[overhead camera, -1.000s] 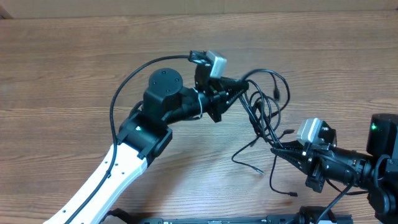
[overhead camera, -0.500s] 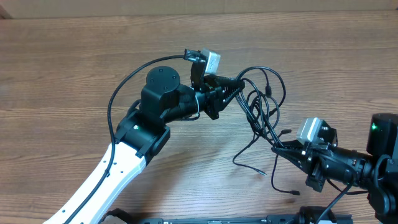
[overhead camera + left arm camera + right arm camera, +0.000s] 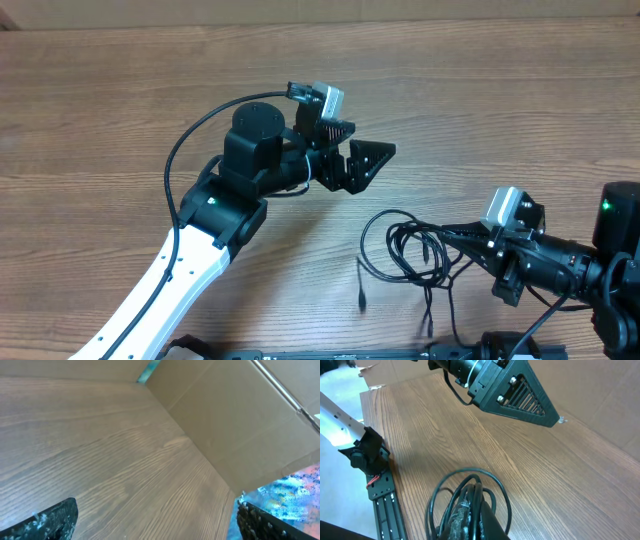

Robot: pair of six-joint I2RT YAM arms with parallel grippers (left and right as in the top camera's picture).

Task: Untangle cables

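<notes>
The cables (image 3: 405, 255) are thin black cords bunched in loose loops hanging above the wooden table at the front right. One loose plug end (image 3: 360, 296) trails to the left of the bunch. My right gripper (image 3: 452, 238) is shut on a strand of the bunch, and in the right wrist view the cables (image 3: 436, 499) loop out ahead of the closed right gripper (image 3: 476, 512). My left gripper (image 3: 364, 150) hovers open above the table's middle, away from the cords. In its own view the left gripper (image 3: 155, 524) has only bare wood between its fingertips (image 3: 47, 521).
A cardboard wall (image 3: 235, 420) stands along the table's far side. A black rail (image 3: 350, 353) runs along the front edge, also seen as the rail (image 3: 382, 507) in the right wrist view. The left arm's white link (image 3: 170, 285) crosses the front left.
My left gripper has opened and let go of the cables. The bunch has dropped and sprung back toward the right gripper, which still holds it. The left arm has shifted slightly left.
</notes>
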